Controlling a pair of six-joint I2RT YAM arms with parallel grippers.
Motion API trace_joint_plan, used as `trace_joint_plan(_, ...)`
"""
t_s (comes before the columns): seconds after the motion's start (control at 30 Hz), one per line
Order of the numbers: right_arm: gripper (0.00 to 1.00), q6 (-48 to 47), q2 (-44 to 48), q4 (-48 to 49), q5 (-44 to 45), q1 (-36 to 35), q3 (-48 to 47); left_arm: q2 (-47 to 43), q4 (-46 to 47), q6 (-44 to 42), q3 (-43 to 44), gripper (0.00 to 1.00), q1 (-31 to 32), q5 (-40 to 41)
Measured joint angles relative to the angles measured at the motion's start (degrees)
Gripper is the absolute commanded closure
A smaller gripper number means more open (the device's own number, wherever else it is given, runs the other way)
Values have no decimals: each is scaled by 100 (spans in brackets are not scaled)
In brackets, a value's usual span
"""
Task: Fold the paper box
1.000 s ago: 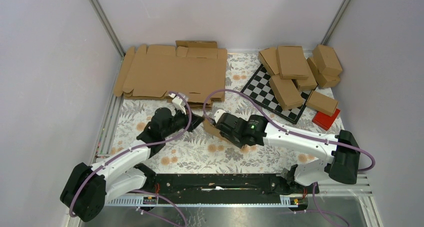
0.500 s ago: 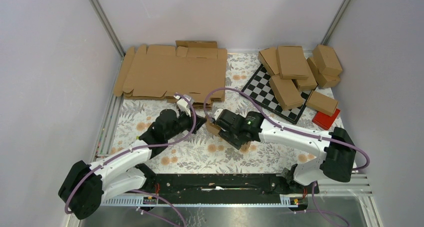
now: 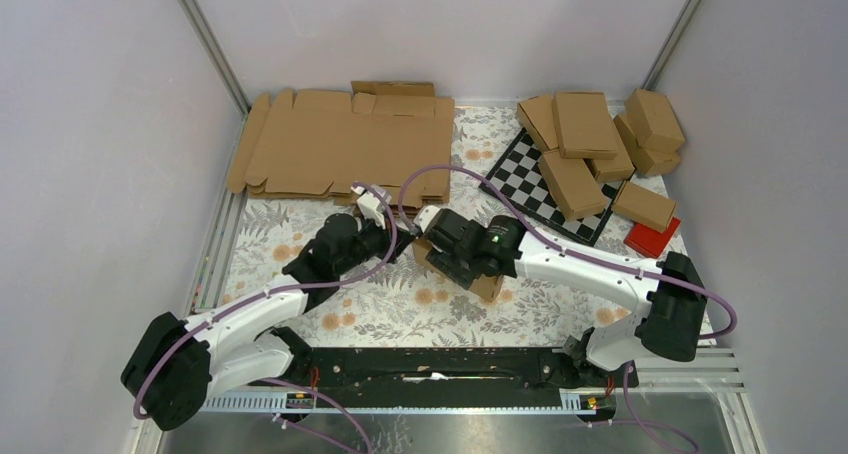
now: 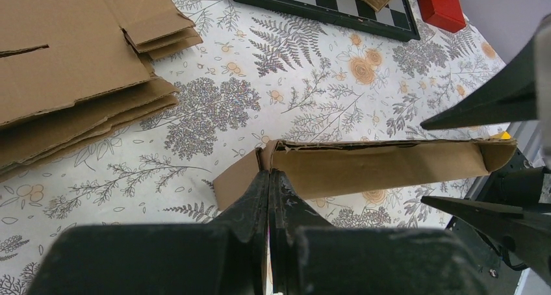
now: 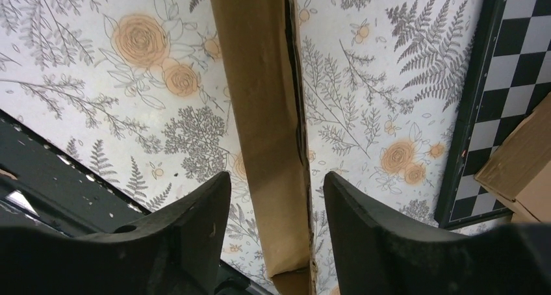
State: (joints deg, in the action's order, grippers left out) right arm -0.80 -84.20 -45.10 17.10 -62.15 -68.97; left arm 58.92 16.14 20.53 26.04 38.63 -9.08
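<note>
The paper box [image 3: 488, 287] is a slim, partly folded brown carton held up above the floral cloth mid-table, mostly hidden under my right wrist in the top view. My left gripper [image 3: 396, 237] is shut, and in the left wrist view it [image 4: 269, 173] pinches the flap edge at the box's [image 4: 383, 168] left end. My right gripper [image 3: 441, 246] is open. In the right wrist view it [image 5: 274, 178] straddles the box [image 5: 263, 113], one finger [image 5: 205, 210] on each side, with a gap to each.
A stack of flat cardboard blanks [image 3: 345, 149] lies at the back left. A chequered board [image 3: 530, 179] carries several folded boxes [image 3: 585, 124] at the back right, with a red block [image 3: 651, 239] beside it. A black rail [image 3: 430, 364] runs along the near edge.
My right gripper has moved left along the box toward my left gripper. My left gripper has shifted a little right, still shut on the box's end.
</note>
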Motion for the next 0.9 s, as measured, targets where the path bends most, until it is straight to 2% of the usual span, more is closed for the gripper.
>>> trace_joint_plan(0.13,42,-46,-31,101,26,2,-105,131,68,2,61,100,0,15)
trace_joint_plan(0.23,36,-39,-87,129,92,2,-116,238,136,4,107,100,0,20)
trace_joint_plan(0.3,36,-35,-116,131,173,2,-116,313,168,7,144,100,0,28)
trace_joint_plan(0.5,44,-44,-116,210,407,2,-116,516,214,24,278,100,0,33)
trace_joint_plan(0.9,72,-90,-107,308,866,4,-22,885,568,74,385,100,0,59)
